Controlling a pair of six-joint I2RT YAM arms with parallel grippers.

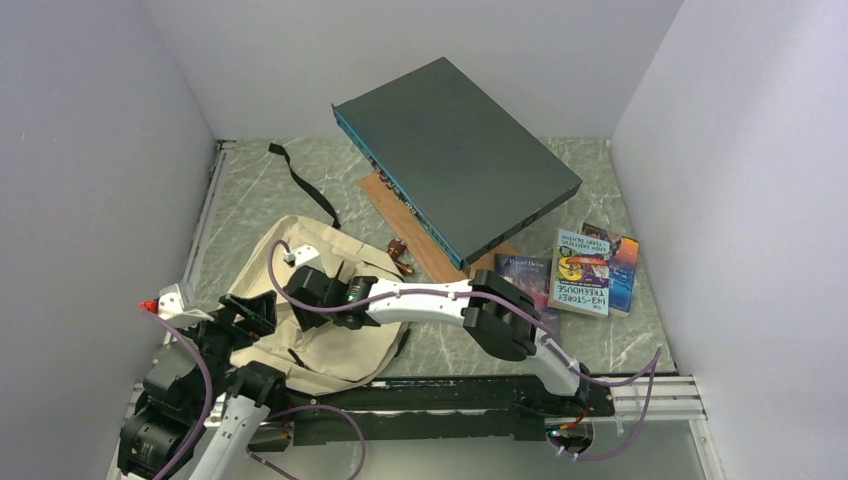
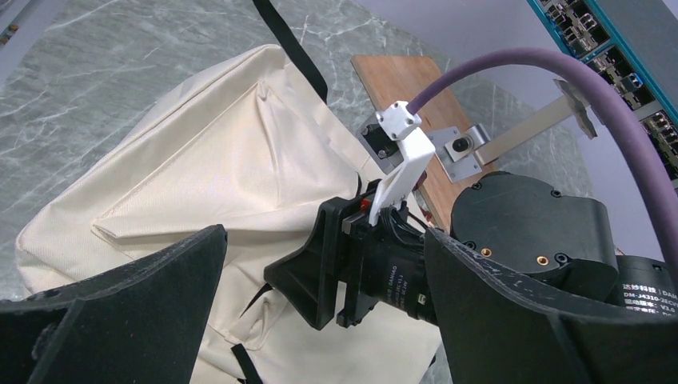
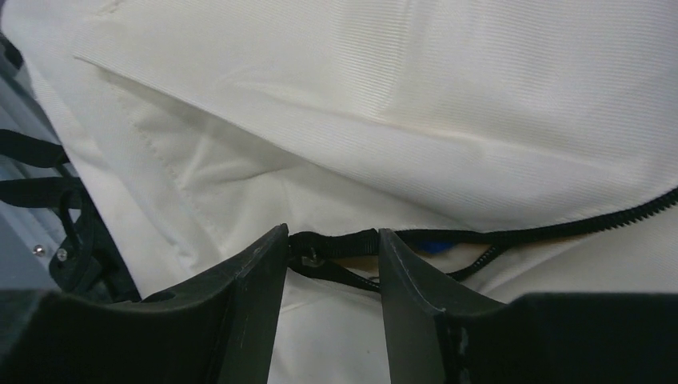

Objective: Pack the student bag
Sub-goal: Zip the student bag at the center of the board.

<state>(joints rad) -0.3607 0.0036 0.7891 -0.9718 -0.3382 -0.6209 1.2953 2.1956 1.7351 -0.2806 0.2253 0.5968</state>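
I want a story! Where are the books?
In the top view, the books lie on the right side of the table, next to the big dark box.

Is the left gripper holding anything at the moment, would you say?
No, the left gripper is open, its fingers wide apart above the student bag.

The right arm (image 1: 440, 298) stretches left along the near edge of the table (image 1: 250, 190), elbow bent and forearm level. The right gripper (image 1: 298, 288) is tipped downward, jaws a narrow gap apart. The left arm (image 1: 190, 385) is folded at the near-left corner, and the left gripper (image 1: 250, 310) faces its neighbour's wrist, jaws spread wide.
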